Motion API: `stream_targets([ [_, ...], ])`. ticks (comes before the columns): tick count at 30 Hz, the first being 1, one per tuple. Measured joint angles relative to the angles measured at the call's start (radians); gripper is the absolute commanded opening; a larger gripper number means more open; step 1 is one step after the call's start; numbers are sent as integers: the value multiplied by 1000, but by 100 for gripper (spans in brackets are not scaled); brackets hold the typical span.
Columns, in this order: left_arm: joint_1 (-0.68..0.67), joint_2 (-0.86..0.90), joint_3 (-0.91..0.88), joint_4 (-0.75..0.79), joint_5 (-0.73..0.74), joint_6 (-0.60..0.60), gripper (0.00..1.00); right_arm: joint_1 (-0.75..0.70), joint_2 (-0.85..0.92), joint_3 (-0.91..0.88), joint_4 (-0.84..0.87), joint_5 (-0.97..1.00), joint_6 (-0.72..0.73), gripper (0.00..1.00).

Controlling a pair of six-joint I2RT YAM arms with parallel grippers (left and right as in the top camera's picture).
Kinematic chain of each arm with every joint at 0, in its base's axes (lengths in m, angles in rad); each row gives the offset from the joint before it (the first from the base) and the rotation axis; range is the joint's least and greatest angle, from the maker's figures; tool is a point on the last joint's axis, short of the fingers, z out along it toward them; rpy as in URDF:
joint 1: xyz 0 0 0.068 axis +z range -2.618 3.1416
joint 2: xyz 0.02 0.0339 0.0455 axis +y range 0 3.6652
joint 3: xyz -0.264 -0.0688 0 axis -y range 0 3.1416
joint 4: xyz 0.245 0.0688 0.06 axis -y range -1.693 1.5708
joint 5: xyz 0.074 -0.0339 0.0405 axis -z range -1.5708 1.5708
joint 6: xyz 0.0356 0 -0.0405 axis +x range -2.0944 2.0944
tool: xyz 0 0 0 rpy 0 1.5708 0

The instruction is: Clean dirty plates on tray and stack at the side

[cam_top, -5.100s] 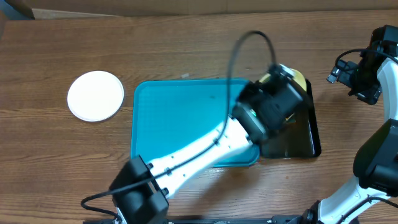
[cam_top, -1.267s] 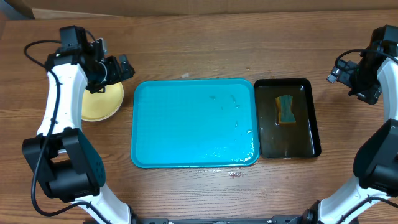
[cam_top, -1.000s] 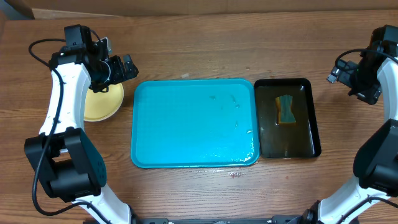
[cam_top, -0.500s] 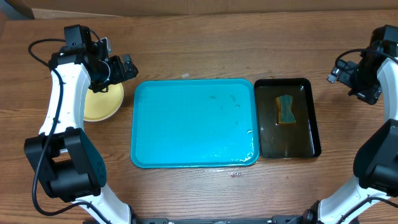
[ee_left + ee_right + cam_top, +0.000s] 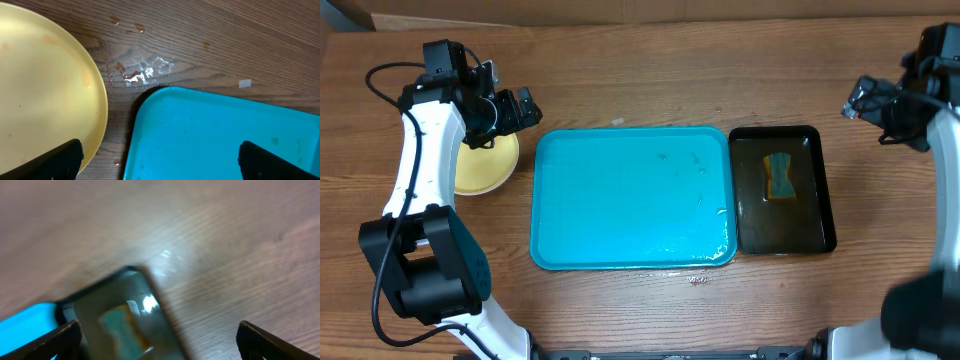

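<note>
Pale yellow plate lies flat, face up, on the table just left of the tray, with a narrow gap between them; can't tell if other plates sit under it. Tray is turquoise, long axis left-right, bare apart from wet glints. Left fingers hang over the plate's far-right rim, spread wide, empty. Black tray sits just right of the tray, long axis front-back, with a sponge inside. Right fingers are spread wide and empty, over table near the black tray's far corner; that view is blurred. Table is brown woodgrain, with droplets by the tray's corner.
</note>
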Motion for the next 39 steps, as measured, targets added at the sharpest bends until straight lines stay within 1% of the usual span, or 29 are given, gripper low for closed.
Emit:
stream_targets([
  [4,0,0,0,0,0,0,99,82,-187,0,1,-1,0,100],
  [7,0,0,0,0,0,0,100,138,-294,0,0,0,0,100],
  [14,0,0,0,1,0,0,100,256,-481,0,-2,-2,0,100],
  [22,0,0,0,0,0,0,100,269,-607,-4,-11,-2,0,100],
  [25,0,0,0,0,0,0,100,269,-683,-11,-17,2,-3,100],
  [29,0,0,0,0,0,0,100,269,-803,-45,53,4,-11,100],
  [30,0,0,0,1,0,0,100,269,-881,-91,126,5,-16,100],
  [32,0,0,0,1,0,0,100,269,-952,-167,237,5,-20,100],
  [33,0,0,0,0,0,0,100,269,-1004,-248,357,4,-22,100],
  [38,0,0,0,1,0,0,100,269,-1221,-641,747,-13,-27,100],
  [39,0,0,0,0,0,0,100,269,-1267,-737,847,-27,-27,100],
])
